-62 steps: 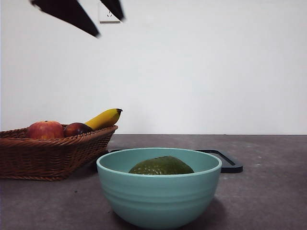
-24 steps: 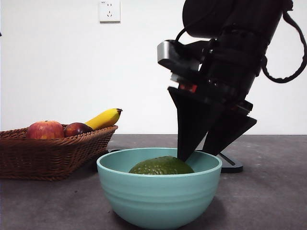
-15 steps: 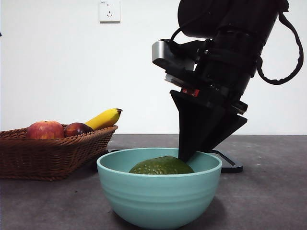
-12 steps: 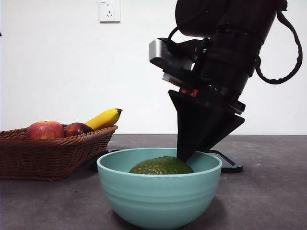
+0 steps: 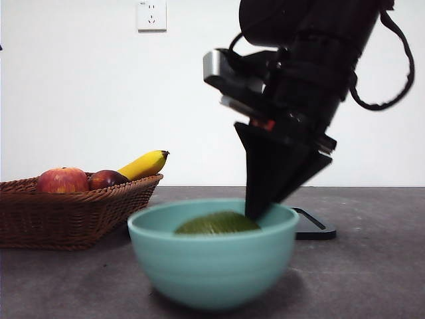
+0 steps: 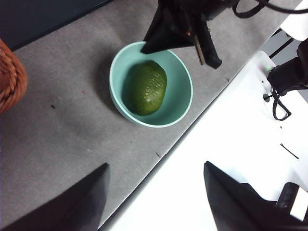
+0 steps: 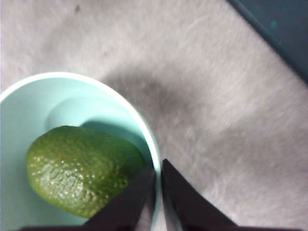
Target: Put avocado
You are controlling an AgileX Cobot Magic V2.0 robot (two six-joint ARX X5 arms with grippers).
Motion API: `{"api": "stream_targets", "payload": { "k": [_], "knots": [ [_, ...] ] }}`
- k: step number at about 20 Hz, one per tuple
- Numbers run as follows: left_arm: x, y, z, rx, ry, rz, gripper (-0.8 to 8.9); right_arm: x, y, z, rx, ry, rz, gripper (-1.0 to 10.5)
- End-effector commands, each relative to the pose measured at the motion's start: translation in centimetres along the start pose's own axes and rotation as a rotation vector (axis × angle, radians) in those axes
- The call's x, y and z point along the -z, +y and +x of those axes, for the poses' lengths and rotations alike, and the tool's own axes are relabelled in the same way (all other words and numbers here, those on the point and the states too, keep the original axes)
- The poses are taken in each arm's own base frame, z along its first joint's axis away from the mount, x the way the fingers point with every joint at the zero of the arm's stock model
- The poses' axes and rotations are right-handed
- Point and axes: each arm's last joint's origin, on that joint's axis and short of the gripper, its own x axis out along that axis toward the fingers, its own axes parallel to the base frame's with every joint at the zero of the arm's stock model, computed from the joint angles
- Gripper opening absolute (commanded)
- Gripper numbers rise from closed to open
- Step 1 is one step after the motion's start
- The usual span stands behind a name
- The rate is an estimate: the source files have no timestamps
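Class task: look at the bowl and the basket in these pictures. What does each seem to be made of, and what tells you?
Bowl: probably plastic or glazed ceramic; smooth, even pale teal surface with a soft sheen. Which of the two is unclear.
Basket: woven wicker or rattan; brown strands interlaced, with a braided rim.
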Motion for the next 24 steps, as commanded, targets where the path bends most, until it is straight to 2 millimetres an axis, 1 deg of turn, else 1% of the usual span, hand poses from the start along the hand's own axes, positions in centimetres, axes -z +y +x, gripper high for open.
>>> {"api": "stream_targets", "payload": {
  "k": [1, 3, 5, 8, 11, 13, 15, 17, 20, 24],
  "knots": [
    [-0.2, -0.1, 0.0, 0.008, -0.003, 0.023, 3.11, -1.6, 0.3, -0.9, -0.005, -0.041, 0.008, 0.1],
    [-0.2, -0.1, 0.0, 0.008, -0.003, 0.023, 3.11, -2.8, -0.1, -2.4, 0.007, -0.074, 0.023, 0.1],
    [-0.2, -0.1, 0.0, 0.008, -0.003, 0.023, 3.11, -3.9, -1.1, -3.7, 0.023, -0.121, 0.051, 0.1],
    [-0.2, -0.1, 0.0, 0.008, -0.004, 0.023, 3.11, -5.5, -3.3, -5.2, 0.055, -0.183, 0.104, 0.1],
    [-0.2, -0.1, 0.0, 0.008, -0.005, 0.024, 3.11, -7.6, -6.0, -5.6, 0.089, -0.200, 0.151, 0.1],
    [-0.2, -0.1, 0.0, 0.008, -0.005, 0.024, 3.11, -9.4, -8.0, -5.1, 0.106, -0.193, 0.171, 0.1],
    [-0.2, -0.1, 0.0, 0.008, -0.005, 0.024, 3.11, -10.9, -10.1, -4.1, 0.119, -0.180, 0.201, 0.1],
    [-0.2, -0.1, 0.0, 0.008, -0.005, 0.024, 3.11, -11.8, -11.8, -2.8, 0.125, -0.171, 0.223, 0.1],
    [-0.2, -0.1, 0.0, 0.008, -0.005, 0.024, 3.11, -12.1, -13.6, -0.5, 0.127, -0.142, 0.248, 0.1],
    [-0.2, -0.1, 0.0, 0.008, -0.005, 0.024, 3.11, -11.8, -14.2, 1.0, 0.124, -0.109, 0.260, 0.1]
  ]
}}
